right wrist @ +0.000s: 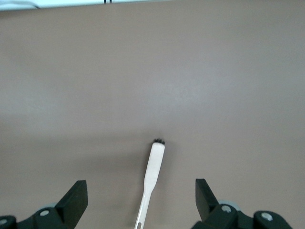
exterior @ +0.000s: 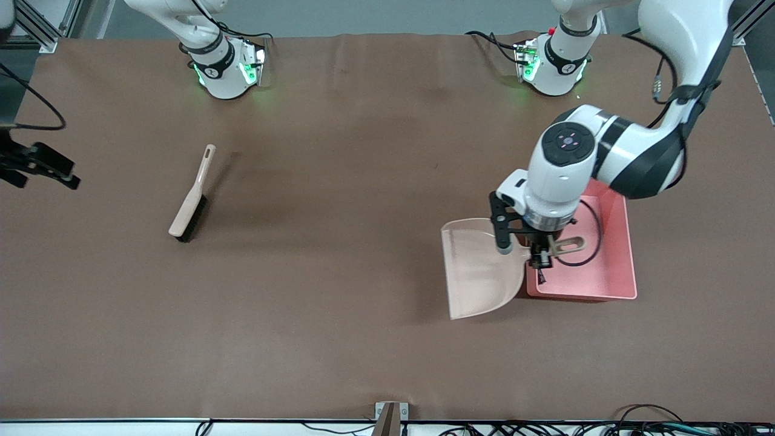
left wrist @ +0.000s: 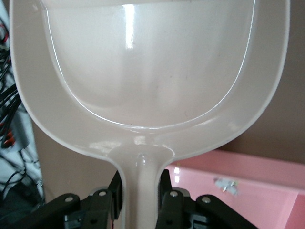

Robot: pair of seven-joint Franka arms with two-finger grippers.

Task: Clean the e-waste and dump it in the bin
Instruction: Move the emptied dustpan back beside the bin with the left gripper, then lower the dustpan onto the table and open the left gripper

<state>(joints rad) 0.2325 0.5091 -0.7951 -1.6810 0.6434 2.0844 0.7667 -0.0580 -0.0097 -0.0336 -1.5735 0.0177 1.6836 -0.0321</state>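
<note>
My left gripper [exterior: 542,254] is shut on the handle of the beige dustpan [exterior: 478,269], at the bin wall toward the right arm's end. In the left wrist view the fingers [left wrist: 114,191] clamp the handle, and the dustpan [left wrist: 147,67] looks empty. The pink bin [exterior: 611,284] stands beside the pan, under the left wrist. A whitish-grey scrap [left wrist: 226,185] lies in the bin [left wrist: 267,200]. I cannot make out the dark block. My right gripper [exterior: 57,169] is open and empty, high up at the right arm's end of the table; the right wrist view [right wrist: 141,195] shows it wide open.
A beige brush with black bristles [exterior: 191,200] lies on the brown table toward the right arm's end; it also shows in the right wrist view [right wrist: 151,183]. A black cable loop [exterior: 590,242] hangs over the bin. Both arm bases stand along the table's edge farthest from the front camera.
</note>
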